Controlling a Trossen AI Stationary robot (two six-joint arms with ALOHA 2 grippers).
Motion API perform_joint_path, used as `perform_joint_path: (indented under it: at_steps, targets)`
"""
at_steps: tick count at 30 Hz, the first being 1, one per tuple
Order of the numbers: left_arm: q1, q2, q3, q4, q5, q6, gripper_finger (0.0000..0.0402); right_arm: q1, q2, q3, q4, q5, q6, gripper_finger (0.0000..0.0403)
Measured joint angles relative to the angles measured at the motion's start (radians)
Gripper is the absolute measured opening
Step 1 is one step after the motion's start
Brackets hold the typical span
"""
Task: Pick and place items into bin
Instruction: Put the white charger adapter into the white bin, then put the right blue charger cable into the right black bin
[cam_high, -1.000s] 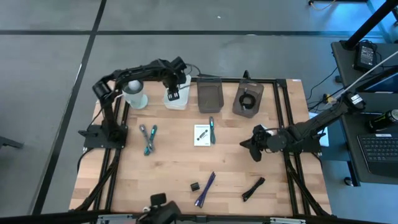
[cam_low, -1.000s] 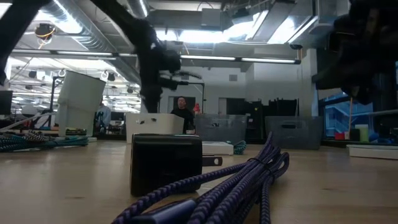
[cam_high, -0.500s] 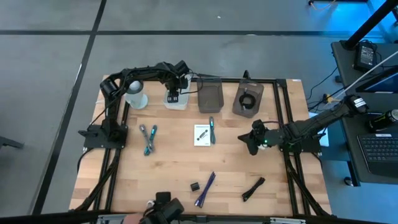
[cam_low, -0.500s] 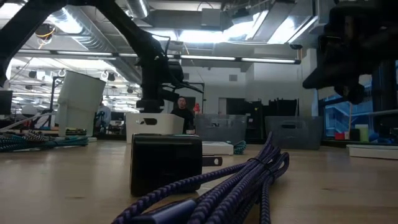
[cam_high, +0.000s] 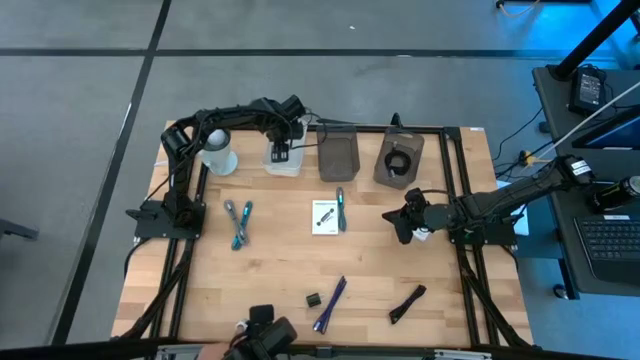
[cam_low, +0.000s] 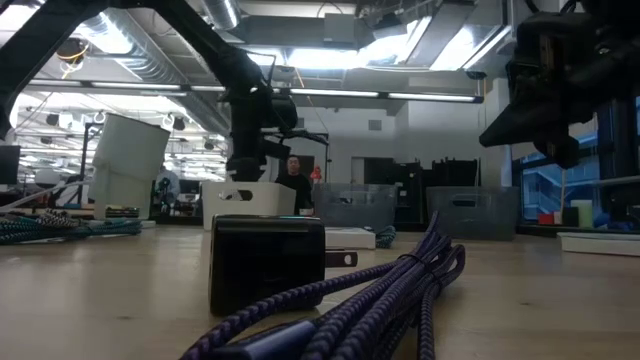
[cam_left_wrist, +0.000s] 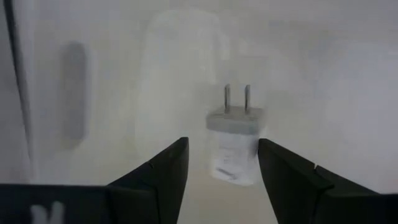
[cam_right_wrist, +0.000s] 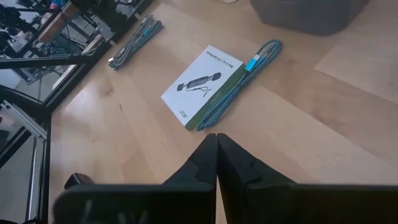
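My left gripper (cam_high: 281, 150) (cam_left_wrist: 222, 142) hangs open inside the white bin (cam_high: 283, 164) at the table's far edge. A white plug charger (cam_left_wrist: 235, 127) lies on the bin's floor just beyond the fingertips, its prongs pointing away from them. My right gripper (cam_high: 402, 224) (cam_right_wrist: 216, 135) is shut and hovers above the wood, to the right of a white printed card (cam_high: 323, 216) (cam_right_wrist: 202, 84) and a teal braided cable (cam_high: 341, 208) (cam_right_wrist: 239, 81). A purple cable (cam_high: 330, 303) (cam_low: 390, 290) and a black cube (cam_high: 313, 299) (cam_low: 267, 262) lie near the near edge.
Two grey bins (cam_high: 338, 155) (cam_high: 399, 160) stand right of the white one; the second holds a black coil. A white cylinder (cam_high: 218, 150) stands left of the white bin. Grey and teal cables (cam_high: 238, 222) lie at left, a black item (cam_high: 407, 303) at near right.
My left gripper has come down into the white bin, its arm folding in toward the far edge. My right gripper has drifted a little toward the table's left and far edge, staying shut. The items on the table have kept their places.
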Motion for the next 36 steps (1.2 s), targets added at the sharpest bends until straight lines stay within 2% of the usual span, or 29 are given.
perform_joint_path:
  at_steps: [4,9,16,21,24,28,36]
  targets:
    - [0.000,-0.022,0.055,-0.043,0.008,-0.053,0.0178,0.000,0.000,0.000,-0.010,-0.001,-0.002,0.0008]
    - [-0.016,-0.090,0.094,-0.084,0.036,-0.159,0.0152,0.000,0.000,0.000,-0.009,-0.003,-0.082,0.0008]
    - [-0.084,-0.226,0.094,-0.136,0.113,-0.401,0.0081,0.000,0.000,0.000,-0.008,-0.003,-0.104,0.0008]
    - [-0.195,-0.313,0.094,-0.132,0.142,-0.542,0.0009,0.000,0.000,0.000,-0.010,-0.003,-0.105,0.0008]
    - [-0.284,-0.348,0.094,-0.128,0.141,-0.602,0.0003,0.001,0.000,0.000,-0.013,-0.003,-0.109,0.0008]
    - [-0.413,-0.378,0.079,-0.108,0.138,-0.679,0.0002,0.001,0.000,0.000,-0.016,-0.002,-0.211,0.0008]
    - [-0.648,-0.428,-0.115,0.109,0.102,-0.734,0.0001,0.000,0.000,-0.001,-0.013,-0.001,-0.333,0.0008]
